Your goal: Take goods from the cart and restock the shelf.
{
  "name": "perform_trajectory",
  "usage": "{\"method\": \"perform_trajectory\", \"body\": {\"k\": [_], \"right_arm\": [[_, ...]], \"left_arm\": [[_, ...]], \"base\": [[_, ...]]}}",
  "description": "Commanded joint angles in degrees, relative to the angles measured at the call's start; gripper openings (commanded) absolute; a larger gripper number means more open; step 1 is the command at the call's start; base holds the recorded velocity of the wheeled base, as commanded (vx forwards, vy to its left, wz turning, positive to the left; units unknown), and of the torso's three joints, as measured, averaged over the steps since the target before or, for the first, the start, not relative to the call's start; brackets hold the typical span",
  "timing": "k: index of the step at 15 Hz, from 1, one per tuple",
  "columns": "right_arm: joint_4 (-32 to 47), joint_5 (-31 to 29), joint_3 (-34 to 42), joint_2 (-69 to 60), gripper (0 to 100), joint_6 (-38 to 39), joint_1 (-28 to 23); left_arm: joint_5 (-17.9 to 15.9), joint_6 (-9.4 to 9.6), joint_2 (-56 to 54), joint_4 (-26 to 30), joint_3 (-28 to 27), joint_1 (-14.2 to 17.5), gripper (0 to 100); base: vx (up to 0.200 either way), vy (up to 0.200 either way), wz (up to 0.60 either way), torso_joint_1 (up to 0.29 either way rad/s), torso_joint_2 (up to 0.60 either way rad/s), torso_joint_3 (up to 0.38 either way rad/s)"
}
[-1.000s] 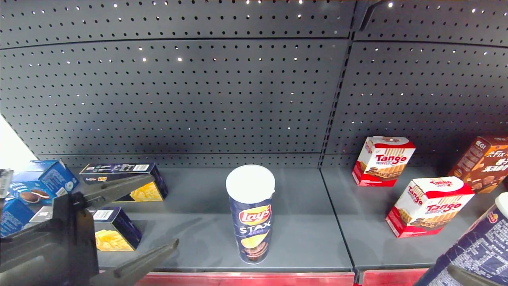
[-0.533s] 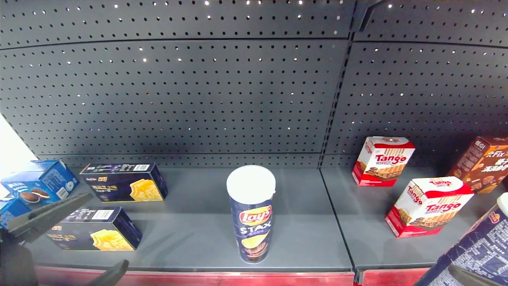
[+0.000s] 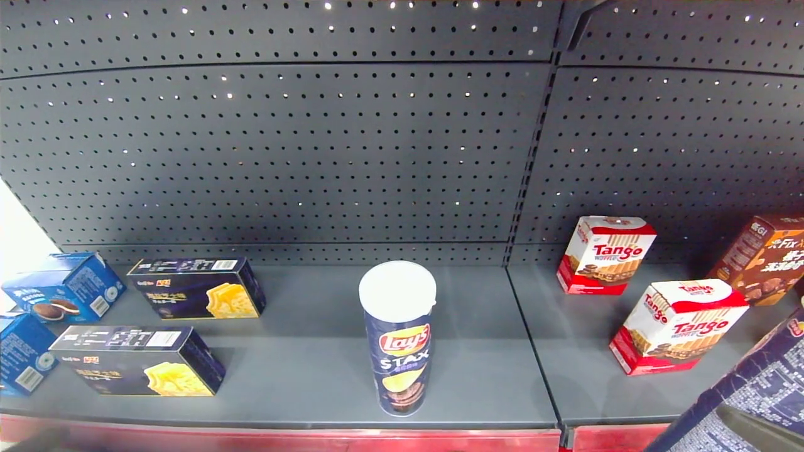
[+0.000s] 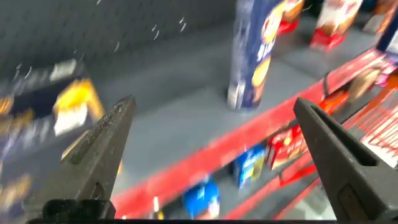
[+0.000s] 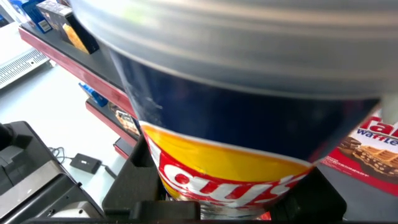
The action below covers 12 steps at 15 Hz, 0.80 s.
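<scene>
Clamps a dark blue cardboard crisp tube (image 5: 236,124) in the right gripper (image 5: 221,190), low at the right, just before the grey metal shelf (image 3: 301,358). Holds the left gripper (image 4: 214,106) spread wide before the shelf front. Leaves a matching white-lidded crisp tube (image 3: 397,339) upright mid-shelf, between yellow-printed navy boxes (image 3: 196,289) and red-and-white wafer boxes (image 3: 678,326).

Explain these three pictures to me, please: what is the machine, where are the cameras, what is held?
This is a two-armed robot restocking a grey metal shelf. The wide picture is from its head camera; the other two are from wrist cameras. On the shelf are a tall dark blue chip can with a white lid, blue cardboard boxes, dark blue boxes, red-and-white boxes and a brown box. The left hand is open and empty. The right hand grips a second dark blue chip can.
</scene>
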Motion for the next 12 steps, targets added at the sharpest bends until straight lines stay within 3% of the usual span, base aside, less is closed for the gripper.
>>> {"method": "perform_trajectory", "body": {"k": [1, 2, 3, 4, 7, 9, 10, 12], "right_arm": [[-0.01, -0.04, -0.13, -0.17, 0, -0.01, -0.04], [0.08, -0.04, -0.13, -0.87, 0, -0.01, -0.13], [0.17, -0.04, -0.13, -1.05, 0, -0.01, -0.04], [0.17, -0.04, 0.13, -1.05, 0, -0.01, -0.04], [0.17, -0.04, -0.13, -0.78, 0, -0.01, -0.04], [0.17, -0.04, -0.31, -0.87, 0, -0.01, -0.13], [0.17, -0.04, -0.22, -0.96, 0, -0.01, -0.13], [0.17, -0.04, -0.22, -0.96, 0, -0.01, -0.13]], "left_arm": [[6.49, 0.32, -20.75, 19.48, -5.38, -0.55, 100], [8.87, 0.32, -20.75, 20.97, -5.82, -0.81, 100], [9.13, 0.32, -20.75, 20.97, -5.65, -0.81, 100], [9.13, 0.24, -20.75, 21.06, -5.03, -0.81, 100], [8.95, -0.03, -20.75, 17.72, 3.49, -0.90, 100], [7.72, -0.73, -20.75, 14.47, 4.46, -1.16, 100], [7.64, -2.23, -20.75, 14.20, 4.64, -1.16, 100], [7.11, -2.58, -20.75, 14.20, 4.64, -1.16, 100]], "base": [[0.000, 0.000, 0.00, 0.000, 0.00, 0.000], [0.000, 0.000, 0.00, 0.000, 0.00, 0.000], [0.000, 0.000, 0.00, 0.000, 0.00, 0.000], [0.000, 0.000, 0.00, 0.000, 0.00, 0.000], [0.000, 0.000, 0.00, 0.000, 0.00, 0.000], [0.000, 0.000, 0.00, 0.000, 0.00, 0.000], [0.000, 0.000, 0.00, 0.000, 0.00, 0.000], [0.000, 0.000, 0.00, 0.000, 0.00, 0.000]]}}
